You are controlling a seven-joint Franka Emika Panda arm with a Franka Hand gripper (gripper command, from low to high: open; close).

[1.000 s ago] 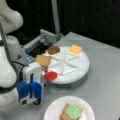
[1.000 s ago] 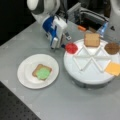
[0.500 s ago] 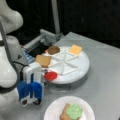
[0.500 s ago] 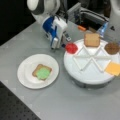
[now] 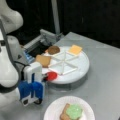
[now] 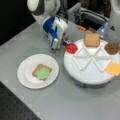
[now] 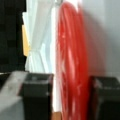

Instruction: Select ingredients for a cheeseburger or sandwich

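Grey tabletop (image 6: 75, 105) fills both front views. At frame left, the gripper (image 5: 46, 77) is at the tomato (image 5: 51, 75) at the tray (image 5: 80, 71) edge, jaws closing on it. Bread (image 6: 40, 70) topped with lettuce (image 6: 43, 73) sits on the plate (image 6: 25, 77) below.

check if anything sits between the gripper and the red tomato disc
Nothing visible does. In the wrist view the red tomato disc stands on edge between the gripper's fingers. In a front view the disc sits at the rim of the white divided tray, right beside the gripper.
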